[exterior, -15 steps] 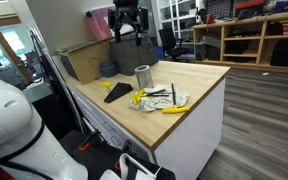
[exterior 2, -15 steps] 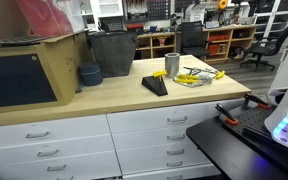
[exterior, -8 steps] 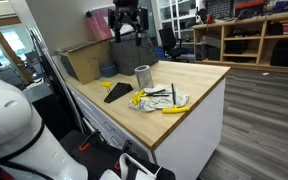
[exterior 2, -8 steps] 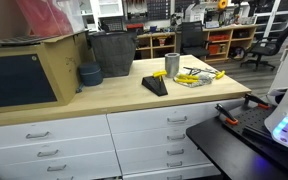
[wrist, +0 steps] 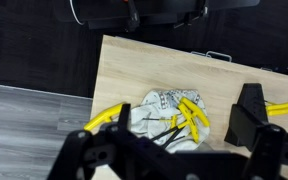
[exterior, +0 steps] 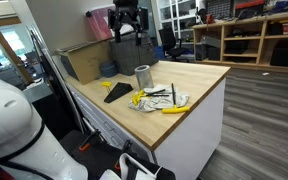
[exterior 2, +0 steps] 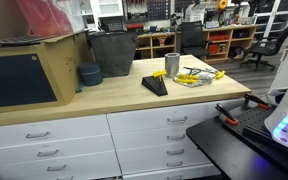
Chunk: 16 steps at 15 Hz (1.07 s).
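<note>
1. As nothing is held, the gripper (exterior: 127, 28) is read as open. In the wrist view its fingers (wrist: 94, 160) are spread wide, with the cloth and yellow-handled tools seen through the gap.
2. In an exterior view the gripper is seen high above the far end of the table (exterior: 199, 75), behind the cup (exterior: 142, 76) and well clear of everything on the top.
3. The nearest thing is the cloth (wrist: 164, 112) with yellow-handled tools (wrist: 191, 115) piled on it. In the wrist view it is framed just beyond the fingertips, roughly centred on the gap, so it is placed below and a little ahead of the claw.
4. The tools are laid at mixed slants, most of them diagonal. A few are roughly lined up with the finger line, which runs straight across the frame.
5. The wedge (wrist: 249, 115) is set just beside the cloth, apart from it, under one finger's side.
6. The arm is held raised, with the wrist pointed down at the table edge.
</note>
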Tool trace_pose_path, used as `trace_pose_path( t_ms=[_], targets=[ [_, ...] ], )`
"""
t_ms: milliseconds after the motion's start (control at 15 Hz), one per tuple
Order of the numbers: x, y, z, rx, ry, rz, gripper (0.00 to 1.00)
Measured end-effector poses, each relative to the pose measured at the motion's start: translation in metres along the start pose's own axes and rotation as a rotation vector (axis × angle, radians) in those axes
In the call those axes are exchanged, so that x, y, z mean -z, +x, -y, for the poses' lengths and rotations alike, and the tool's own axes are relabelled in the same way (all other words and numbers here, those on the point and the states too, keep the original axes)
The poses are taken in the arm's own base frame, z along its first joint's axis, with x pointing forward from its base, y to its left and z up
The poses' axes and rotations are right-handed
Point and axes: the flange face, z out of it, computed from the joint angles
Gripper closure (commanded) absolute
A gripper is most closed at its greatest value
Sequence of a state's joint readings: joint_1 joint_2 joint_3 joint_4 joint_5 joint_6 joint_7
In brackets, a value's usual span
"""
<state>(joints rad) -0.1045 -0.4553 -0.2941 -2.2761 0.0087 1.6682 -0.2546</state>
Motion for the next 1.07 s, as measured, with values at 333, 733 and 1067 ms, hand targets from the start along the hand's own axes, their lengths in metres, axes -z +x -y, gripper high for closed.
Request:
trace_pose_path(
  t_ms=[333,733,1067],
  targets=[
    [0.001,0.001,0.005,-0.003,-0.007,-0.001,0.0],
    [0.008,0.015,0.051,-0.098,-0.067,-0.008,0.0],
    [-0.013,0.034,0.069,-0.25,-0.102,0.039,0.0]
  ],
)
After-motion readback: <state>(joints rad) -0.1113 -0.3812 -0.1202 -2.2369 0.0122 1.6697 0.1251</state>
